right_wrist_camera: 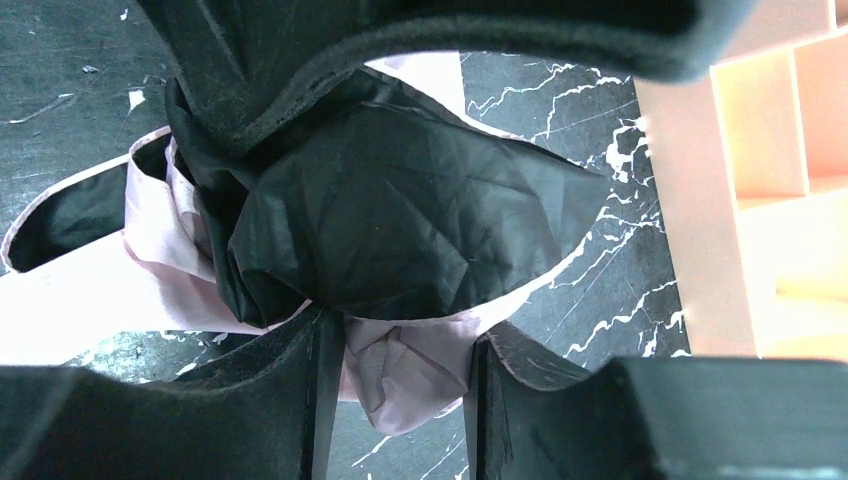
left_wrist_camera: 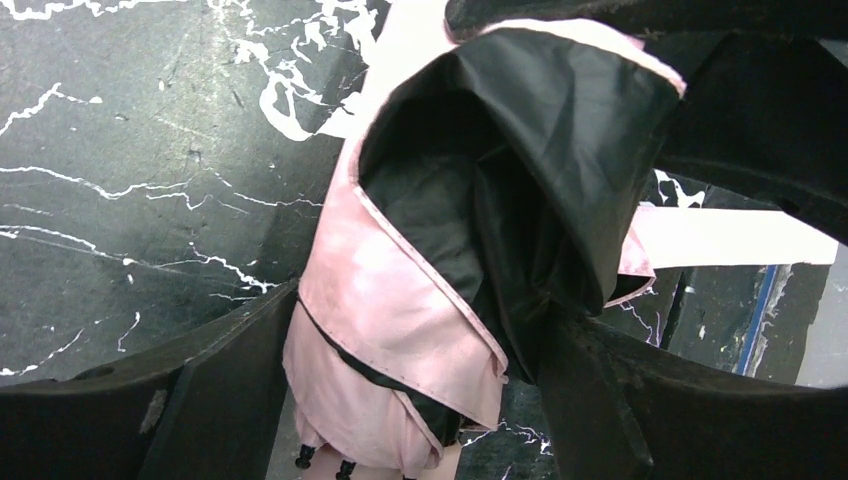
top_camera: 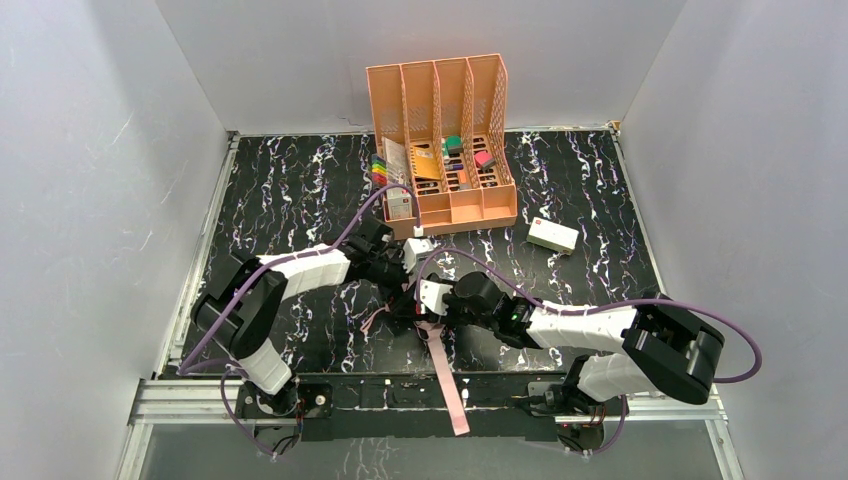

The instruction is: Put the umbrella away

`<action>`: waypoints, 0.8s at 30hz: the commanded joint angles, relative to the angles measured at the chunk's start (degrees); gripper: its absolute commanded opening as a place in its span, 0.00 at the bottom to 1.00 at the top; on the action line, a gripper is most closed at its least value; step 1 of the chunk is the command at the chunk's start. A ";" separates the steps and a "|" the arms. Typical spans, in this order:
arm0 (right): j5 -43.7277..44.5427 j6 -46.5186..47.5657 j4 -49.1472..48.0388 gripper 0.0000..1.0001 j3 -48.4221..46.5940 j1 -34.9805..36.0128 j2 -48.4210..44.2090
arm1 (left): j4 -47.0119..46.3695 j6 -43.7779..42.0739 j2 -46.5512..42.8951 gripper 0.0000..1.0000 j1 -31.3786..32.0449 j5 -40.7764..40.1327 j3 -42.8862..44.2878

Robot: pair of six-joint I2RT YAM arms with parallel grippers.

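Clamping my right fingers [right_wrist_camera: 200, 420] on the umbrella [top_camera: 408, 312], I am pinning its bunched fabric to the bench [top_camera: 300, 180] between both arms so the folds cannot spring apart. My left fingers [left_wrist_camera: 230, 380] are straddling the bundle; whether they are gripping, I cannot tell.

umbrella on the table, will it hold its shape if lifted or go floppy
Probably floppy: the umbrella lies in loose, crumpled folds, so it would likely sag rather than keep its shape. Its pink strap trails out long and loose and may dangle or snag. The fabric looks thin, so a pinch might catch only one layer.
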State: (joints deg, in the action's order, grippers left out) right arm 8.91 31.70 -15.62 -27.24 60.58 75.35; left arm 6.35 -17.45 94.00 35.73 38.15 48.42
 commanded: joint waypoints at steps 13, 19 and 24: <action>1.52 -2.26 -2.14 0.49 0.31 0.13 -1.16 | 0.89 -1.09 0.47 0.26 0.52 1.28 -1.57; 0.59 -3.77 -0.02 0.63 -0.52 0.14 -5.12 | 1.53 -1.34 0.79 0.21 1.58 -1.30 -1.98; -1.63 -5.11 8.01 0.76 -2.01 0.09 -12.95 | 4.68 -4.06 2.12 0.03 2.23 -3.82 -0.14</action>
State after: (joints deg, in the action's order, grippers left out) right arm 9.47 28.62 -11.81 -27.22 60.75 68.99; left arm 6.24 -18.61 94.85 36.91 39.07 47.77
